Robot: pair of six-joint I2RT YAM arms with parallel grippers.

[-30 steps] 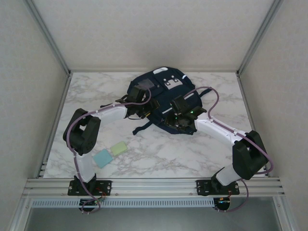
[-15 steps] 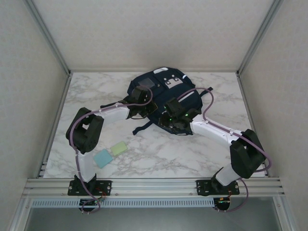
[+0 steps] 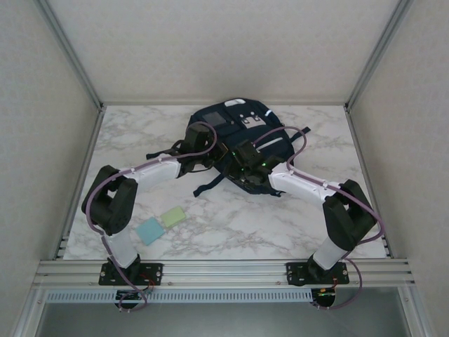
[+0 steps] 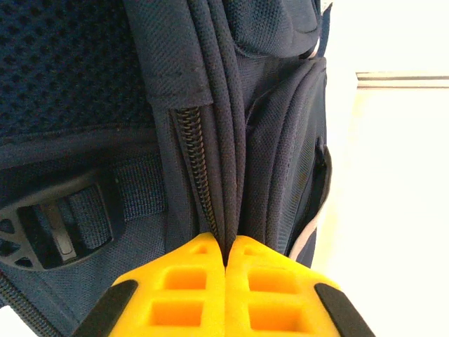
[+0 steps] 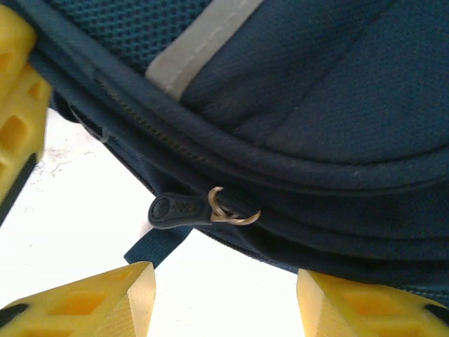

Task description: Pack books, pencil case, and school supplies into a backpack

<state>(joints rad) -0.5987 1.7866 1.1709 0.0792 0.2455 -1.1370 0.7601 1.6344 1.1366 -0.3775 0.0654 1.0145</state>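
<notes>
Starting on the left of the table (image 3: 295,225): the pale blue pad (image 3: 149,230) and pale green pad (image 3: 172,217) lie flat side by side near the left arm's base, well apart from the backpack (image 3: 242,133), so they're not packed yet. The backpack lies toward the far middle of the table, with both arms reaching in at its near edge.

The left gripper (image 4: 226,242) is pinched right down, fingers together on a ridge of navy fabric just beside the zipper (image 4: 198,175), which runs straight away from it in the wrist view. Looks to me like it's anchoring the bag.

Now the bit that matters. The right gripper (image 5: 224,275) has its jaws spread with nothing between them. The zipper pull (image 5: 175,209) is dead ahead, just past the fingertips and a bit toward the left-hand finger in that view. The tab lies crossways to the approach, long axis running finger to finger, with its metal ring (image 5: 233,214) at the right end. So the right arm is clearly the nearer one here.

My guess is it needs to nudge forward and maybe rotate a little. Closing end-on against a tab lying along the gap could just push it aside.
</notes>
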